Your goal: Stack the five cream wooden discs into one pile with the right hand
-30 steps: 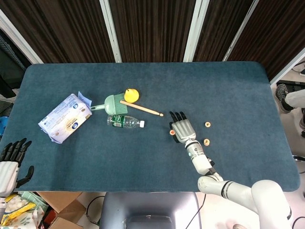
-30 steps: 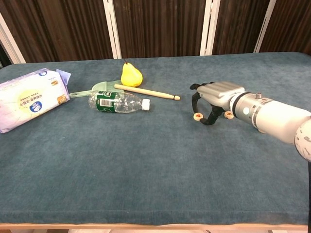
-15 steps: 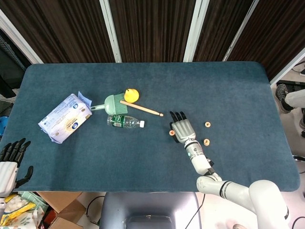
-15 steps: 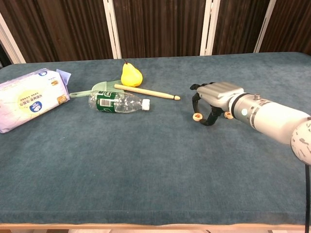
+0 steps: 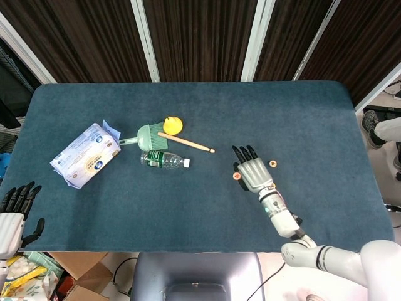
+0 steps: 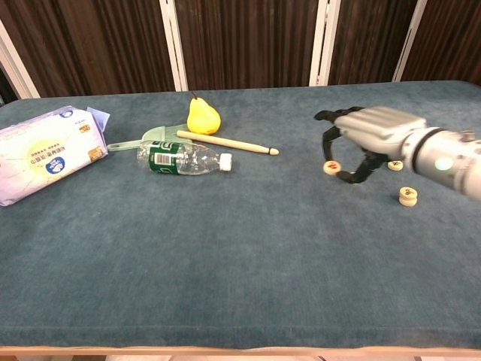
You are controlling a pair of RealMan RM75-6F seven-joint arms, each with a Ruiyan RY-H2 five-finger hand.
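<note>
Right hand [image 6: 361,147] is raised off the table, pinching one disc [image 6: 331,167] at its fingertips. One more disc and a stack of two lie apart, both to its right. Risk: the shallow pinch may slip during carry. Left hand [image 5: 14,213] idle, holding nothing.

Dark slatted wall panels [image 5: 200,37], white posts [image 5: 145,37], teal table [image 5: 188,207].

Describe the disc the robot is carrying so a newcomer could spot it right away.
Start at the right hand above the table's right half. A small cream disc sits pinched at its fingertips. Unlike the other discs lying on the cloth, this one is lifted clear.
</note>
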